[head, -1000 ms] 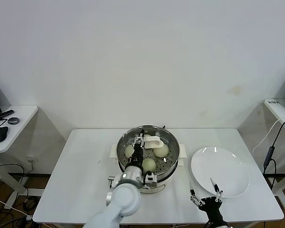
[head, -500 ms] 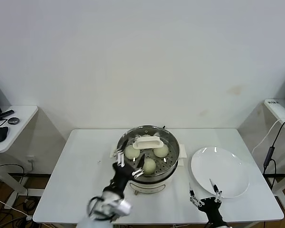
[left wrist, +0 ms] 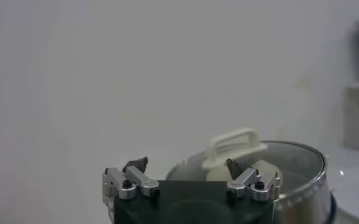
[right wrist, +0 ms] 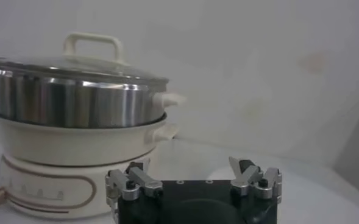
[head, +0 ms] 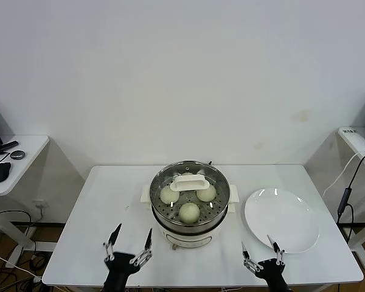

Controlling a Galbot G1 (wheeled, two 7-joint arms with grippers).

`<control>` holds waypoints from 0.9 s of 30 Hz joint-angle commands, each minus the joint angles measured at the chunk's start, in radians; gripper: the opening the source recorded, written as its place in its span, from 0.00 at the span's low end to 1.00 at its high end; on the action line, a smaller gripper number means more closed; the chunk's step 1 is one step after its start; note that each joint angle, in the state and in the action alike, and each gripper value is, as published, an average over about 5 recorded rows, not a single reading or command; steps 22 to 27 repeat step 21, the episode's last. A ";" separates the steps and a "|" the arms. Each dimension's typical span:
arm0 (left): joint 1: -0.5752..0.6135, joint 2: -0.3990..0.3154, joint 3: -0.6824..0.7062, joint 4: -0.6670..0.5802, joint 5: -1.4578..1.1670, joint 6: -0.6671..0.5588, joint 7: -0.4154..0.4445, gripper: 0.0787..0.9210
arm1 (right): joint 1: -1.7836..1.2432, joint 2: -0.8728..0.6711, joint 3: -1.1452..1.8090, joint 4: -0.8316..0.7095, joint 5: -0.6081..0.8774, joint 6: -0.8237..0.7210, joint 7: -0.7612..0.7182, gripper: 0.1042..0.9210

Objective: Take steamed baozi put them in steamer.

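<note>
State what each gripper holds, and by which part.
Nothing. The left gripper and right gripper are both open and empty, near the table's front edge.

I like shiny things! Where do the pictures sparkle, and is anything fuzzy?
Head view: bright glints on the plate rim and glass lid. Right wrist view: light streaks on the steamer wall. Left wrist view: soft, hazy background.

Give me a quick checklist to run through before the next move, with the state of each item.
1. Buns in the steamer: three steamed baozi visible, a fourth possibly hidden under the handle; cannot tell.
2. Glass lid seated on the pot: ok.
3. Plate bare: ok.
4. Left gripper at the table's near edge, jaws open, holding nothing: ok.
5. Right gripper near the plate's front rim, jaws open, holding nothing: ok.
</note>
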State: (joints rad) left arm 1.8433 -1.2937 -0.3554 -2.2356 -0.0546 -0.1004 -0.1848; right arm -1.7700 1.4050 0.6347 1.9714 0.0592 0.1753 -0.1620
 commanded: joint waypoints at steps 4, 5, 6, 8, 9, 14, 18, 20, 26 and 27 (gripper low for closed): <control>0.150 -0.067 -0.085 0.190 -0.170 -0.271 -0.029 0.88 | -0.059 -0.053 -0.005 0.029 0.056 -0.035 0.014 0.88; 0.148 -0.068 -0.088 0.192 -0.169 -0.269 -0.031 0.88 | -0.060 -0.052 -0.006 0.030 0.056 -0.035 0.015 0.88; 0.146 -0.069 -0.092 0.195 -0.168 -0.265 -0.033 0.88 | -0.061 -0.051 -0.006 0.032 0.057 -0.035 0.015 0.88; 0.142 -0.070 -0.102 0.199 -0.168 -0.258 -0.034 0.88 | -0.063 -0.050 -0.006 0.035 0.057 -0.035 0.014 0.88; 0.141 -0.071 -0.106 0.200 -0.167 -0.255 -0.034 0.88 | -0.064 -0.050 -0.006 0.037 0.057 -0.035 0.014 0.88; 0.140 -0.073 -0.115 0.200 -0.155 -0.241 -0.032 0.88 | -0.067 -0.049 -0.002 0.038 0.058 -0.032 0.013 0.88; 0.143 -0.074 -0.118 0.194 -0.144 -0.230 -0.024 0.88 | -0.069 -0.049 0.000 0.036 0.058 -0.030 0.011 0.88; 0.144 -0.074 -0.120 0.191 -0.139 -0.227 -0.019 0.88 | -0.070 -0.049 0.001 0.035 0.058 -0.029 0.009 0.88; 0.145 -0.074 -0.121 0.190 -0.136 -0.226 -0.018 0.88 | -0.070 -0.050 0.001 0.035 0.058 -0.029 0.008 0.88; 0.145 -0.074 -0.121 0.190 -0.136 -0.226 -0.018 0.88 | -0.070 -0.050 0.001 0.035 0.058 -0.029 0.008 0.88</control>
